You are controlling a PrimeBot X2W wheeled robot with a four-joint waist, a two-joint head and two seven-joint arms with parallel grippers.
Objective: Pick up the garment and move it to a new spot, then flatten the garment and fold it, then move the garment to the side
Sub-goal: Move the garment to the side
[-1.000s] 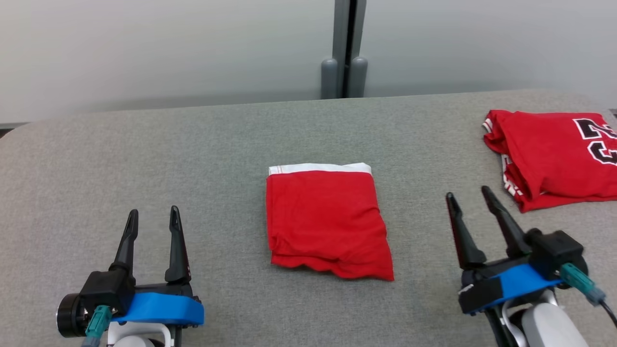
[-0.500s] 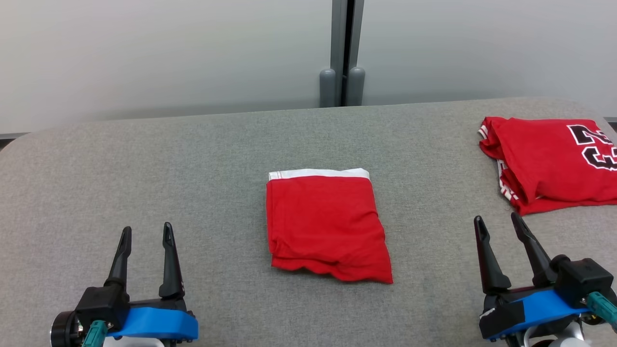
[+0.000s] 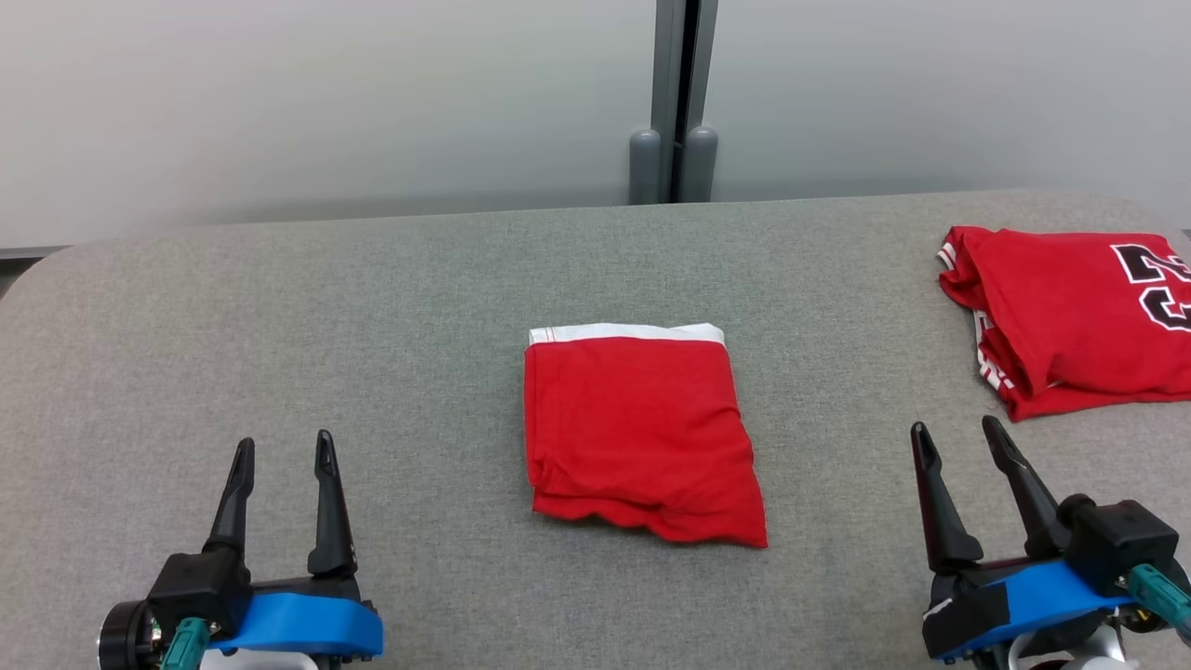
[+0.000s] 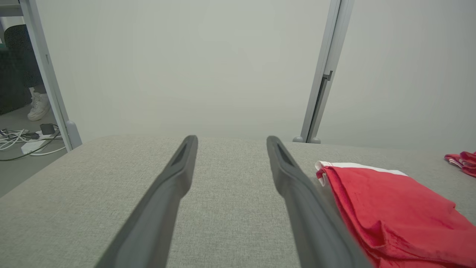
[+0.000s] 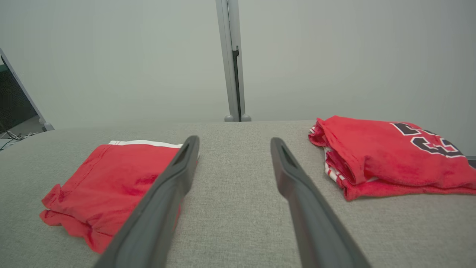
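Note:
A folded red garment with a white waistband (image 3: pixel 642 433) lies flat at the middle of the grey table (image 3: pixel 372 307); it also shows in the left wrist view (image 4: pixel 390 204) and the right wrist view (image 5: pixel 111 182). A second folded red garment with black numbers (image 3: pixel 1079 312) rests at the table's right edge (image 5: pixel 386 156). My left gripper (image 3: pixel 284 443) is open at the lower left, apart from both garments, with nothing between its fingers (image 4: pixel 231 138). At the lower right my right gripper (image 3: pixel 956 427) is open and empty (image 5: pixel 234 139), between the two garments and just short of the numbered one.
A pale wall with a grey post (image 3: pixel 684 93) stands behind the table. The table's rounded far-left corner (image 3: pixel 56 256) drops off to a floor with cables (image 4: pixel 22 137) and a person's white shoe (image 4: pixel 39 106).
The right gripper has drawn back toward the lower right, away from the numbered garment. The left gripper has dropped slightly lower. The camera has shifted a little. Both garments lie still.

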